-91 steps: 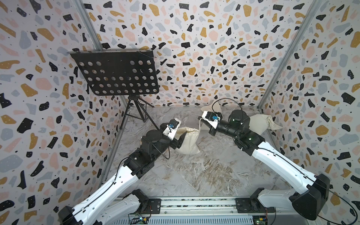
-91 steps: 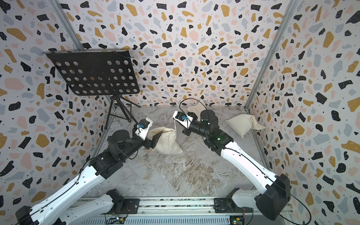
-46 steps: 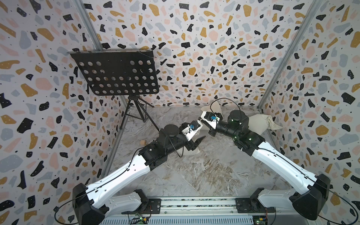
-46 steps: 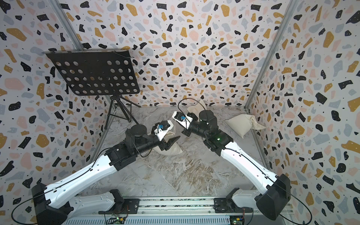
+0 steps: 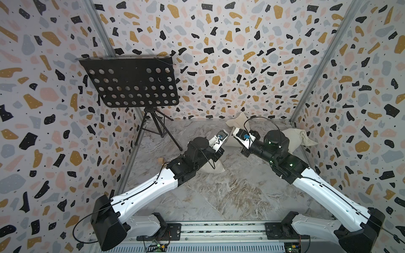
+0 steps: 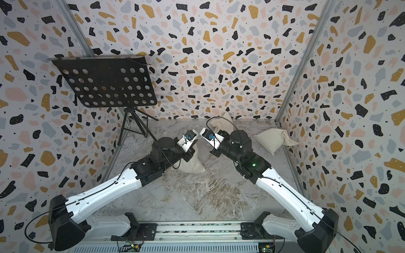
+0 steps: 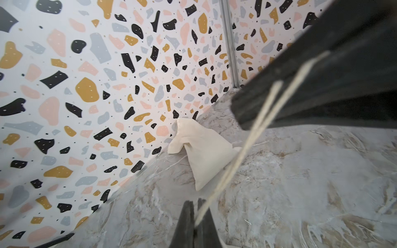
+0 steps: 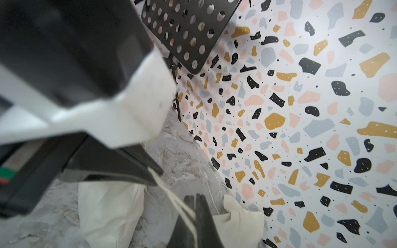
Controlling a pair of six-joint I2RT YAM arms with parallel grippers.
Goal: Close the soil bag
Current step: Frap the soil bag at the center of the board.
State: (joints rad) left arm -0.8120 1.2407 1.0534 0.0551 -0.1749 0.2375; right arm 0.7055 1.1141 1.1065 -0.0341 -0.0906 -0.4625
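Mostly the soil bag (image 5: pixel 212 169) is hidden under the left arm in both top views, lying near the middle of the desk (image 5: pixel 230 197), and neither claw's tips show clearly from above. Open desk runs toward the near edge, while a music stand (image 5: pixel 131 84) fills the far left corner, a limp cloth bag (image 7: pixel 199 150) lies at the far edge and a beige sack (image 5: pixel 293 140) at the right edge. Up close, the left claw (image 7: pixel 195 205) and right claw (image 8: pixel 194 199) are each clenched on the bag's thin cords (image 7: pixel 222 180), which run straight between them.
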